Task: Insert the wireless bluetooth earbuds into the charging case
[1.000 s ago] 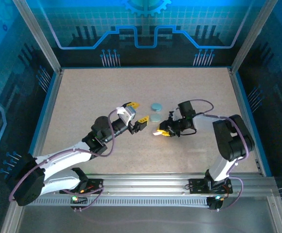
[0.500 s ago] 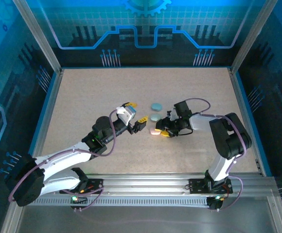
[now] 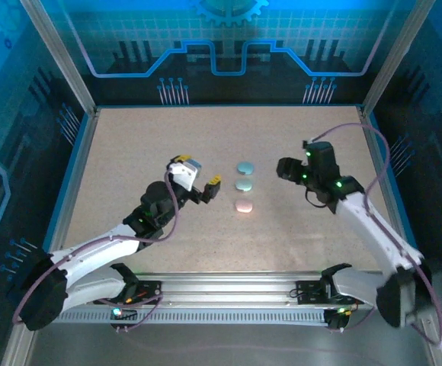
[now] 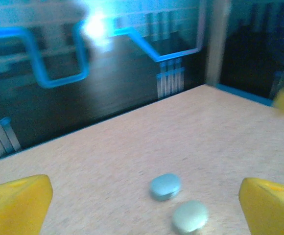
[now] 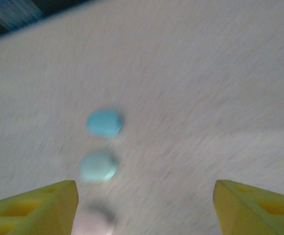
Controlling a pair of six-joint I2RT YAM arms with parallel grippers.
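Starting on the left, the left pincer [image 3: 198,171] is hovering over the bench [image 3: 129,145] with its yellow fingers [image 4: 17,200] spread wide, gripping nothing. Just to its right we're looking at three little oval charging cases lying in a row. The blue case [image 3: 245,168] is sitting farthest back, the teal case [image 3: 243,185] is in the middle and the pink case [image 3: 245,207] is nearest the arm bases. All three are looking shut, and neither pincer is touching them. Further right, the right pincer [image 3: 283,169] is hanging about level with the blue case, a little way off, and it's gaping and empty too. We can't tell where the earbuds themselves are.
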